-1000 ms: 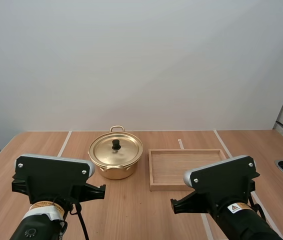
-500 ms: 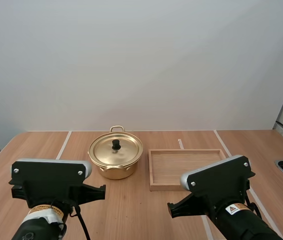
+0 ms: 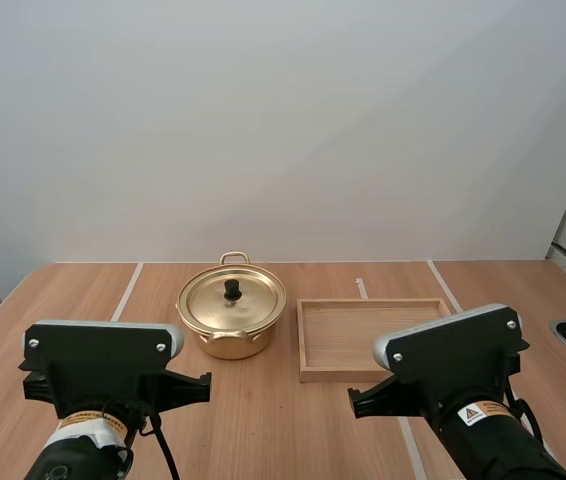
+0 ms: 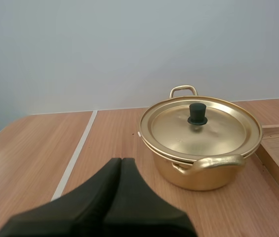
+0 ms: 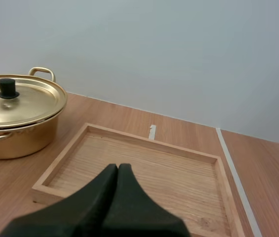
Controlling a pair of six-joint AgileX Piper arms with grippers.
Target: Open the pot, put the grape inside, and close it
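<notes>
**Closed pot and bare tray, with both claws drawn back**

Pale wall stands behind a wooden table (image 3: 283, 420) marked with light tape lines. On the table sits a gold pot (image 3: 231, 318), its lid (image 3: 232, 298) seated flat on the rim and a black knob (image 3: 232, 289) upright at the lid's centre. Just beside the pot, on the right arm's side, lies a shallow wooden tray (image 3: 313, 345), apart from the pot and holding nothing on its ribbed floor.

No grape lies on the table or in the tray, and the lid hides the pot's inside. Such a scene fits two readings: a pot shut over grapes already dropped in, or a shut pot with the grapes yet to arrive. The frames do not settle which.

Left claw (image 4: 121, 160) hovers over the table near the pot, its two black fingers pressed together into one dark wedge and gripping nothing; it points ahead, to the left of the pot, a sensible station for the arm closer to the lid knob. Right claw (image 5: 117, 167) is likewise closed on nothing and hangs over the tray's near edge, on the side where the tray lies within its reach. Both arms sit low and near their bases, which leaves the pot and tray unobstructed.
</notes>
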